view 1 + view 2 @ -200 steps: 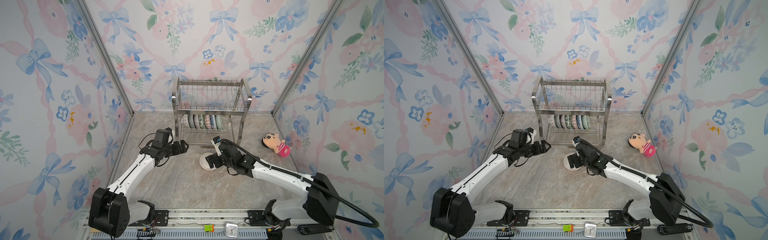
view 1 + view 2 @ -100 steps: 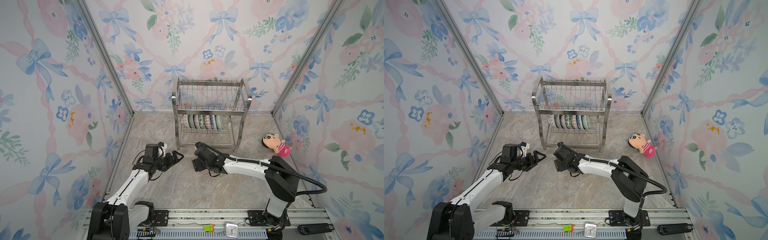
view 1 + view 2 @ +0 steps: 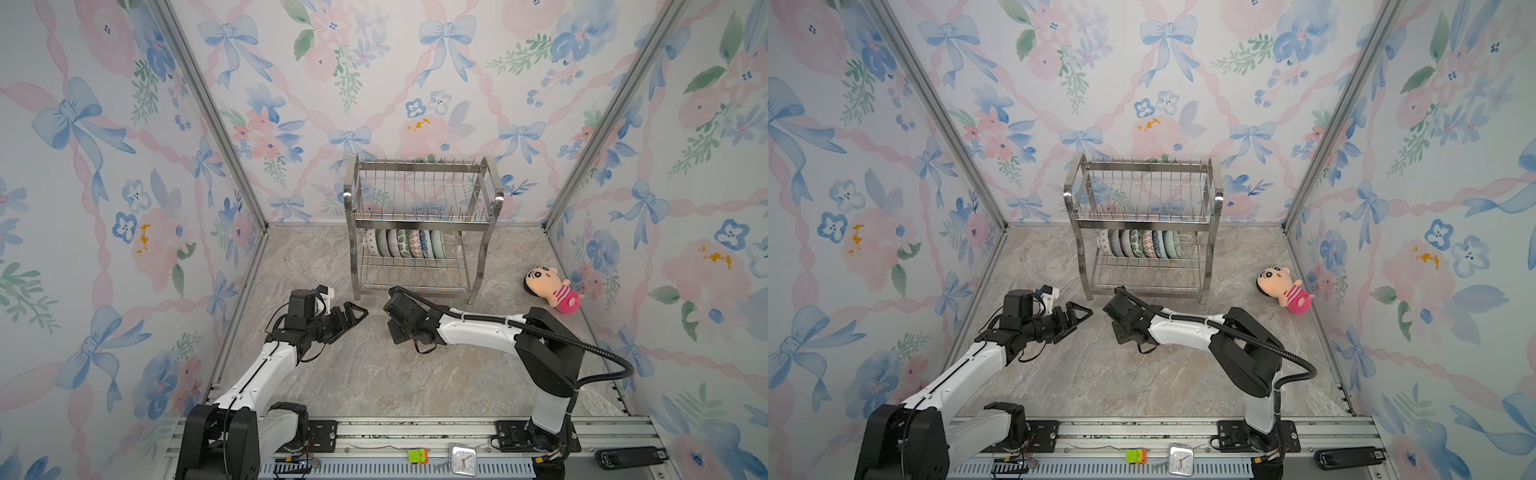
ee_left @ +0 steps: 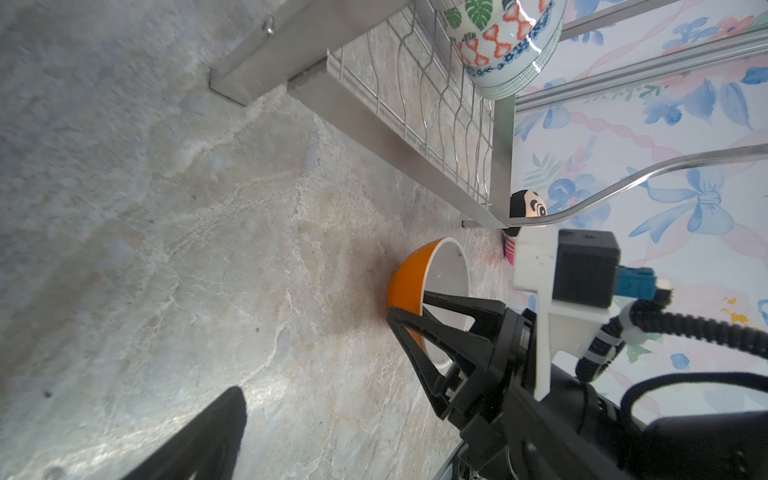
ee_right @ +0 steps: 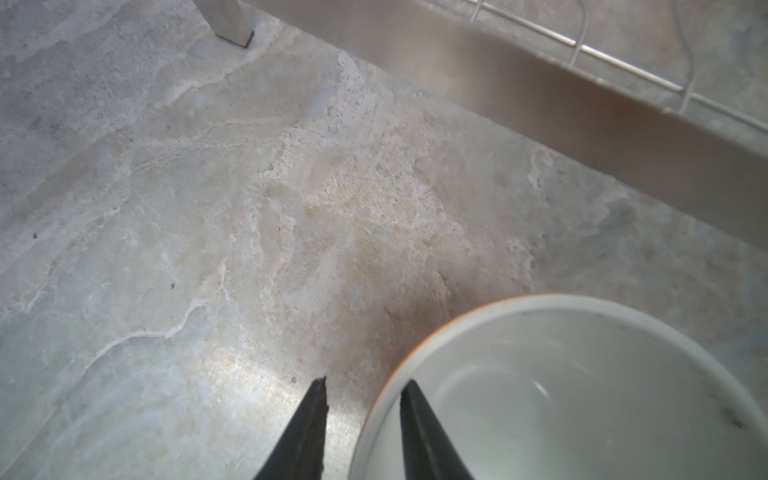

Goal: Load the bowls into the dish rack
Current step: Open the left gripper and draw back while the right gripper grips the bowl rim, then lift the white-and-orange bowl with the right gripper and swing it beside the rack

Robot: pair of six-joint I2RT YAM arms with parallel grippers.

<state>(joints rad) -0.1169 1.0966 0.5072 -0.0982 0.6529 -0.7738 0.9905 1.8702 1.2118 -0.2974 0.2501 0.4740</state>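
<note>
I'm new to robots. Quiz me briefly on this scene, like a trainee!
1. True or false: the upper tier of the dish rack is loaded.
2. Which bowl stands on the table, outside the rack? A orange-and-white bowl; B plain black bowl; C glass bowl.
3. Which claw has a finger on each side of that bowl's rim?
Key: 1 false, the bowls stand in the lower tier; 2 A; 3 the right claw.

I find nothing I can read. The clock (image 3: 463, 459) (image 3: 1180, 459) at the bottom edge of both top views is too small for its numerals, and the white label (image 3: 660, 454) on the black bar (image 3: 627, 459), lower right, is a blur
</note>
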